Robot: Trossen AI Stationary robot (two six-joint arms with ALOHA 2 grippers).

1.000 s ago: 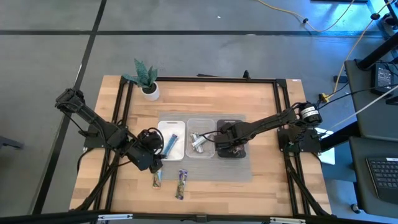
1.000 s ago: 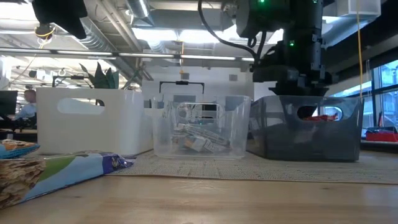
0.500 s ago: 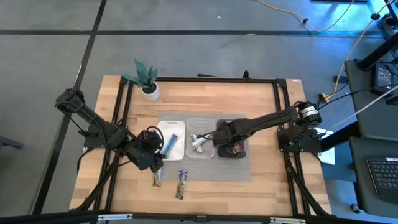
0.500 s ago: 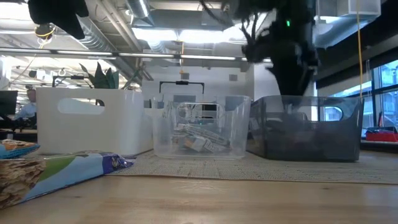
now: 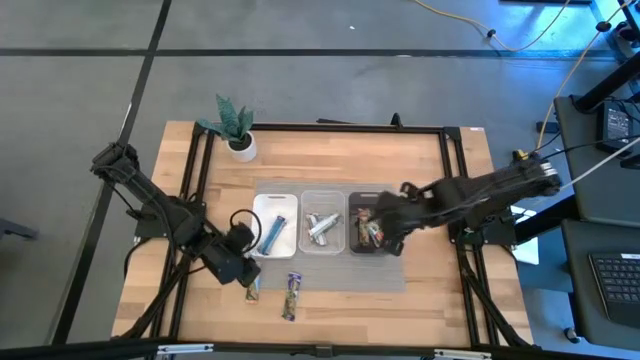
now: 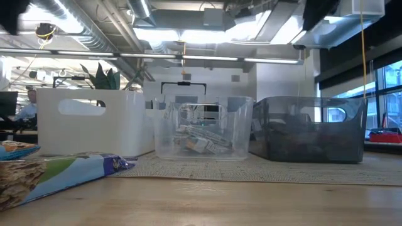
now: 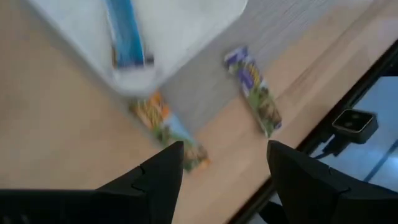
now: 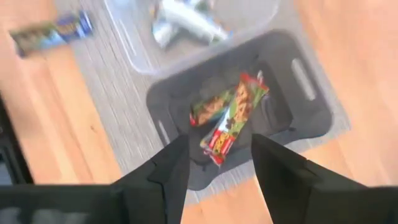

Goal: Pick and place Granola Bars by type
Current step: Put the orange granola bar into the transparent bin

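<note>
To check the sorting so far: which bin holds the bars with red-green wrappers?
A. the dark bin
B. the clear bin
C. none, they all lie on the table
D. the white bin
A: the right wrist view shows the red-green bars lying inside the dark bin, while the clear bin next to it holds silver ones.

Around the wooden table point(image 5: 330, 160) lies a grey floor point(image 5: 300, 90) crossed by dark lines, with a desk point(image 5: 600, 215) holding a keyboard point(image 5: 612, 280) at the right, while beyond the table's far side run ceiling lights point(image 6: 188, 58), pipes, and a window point(image 6: 386, 94) at right.
</note>
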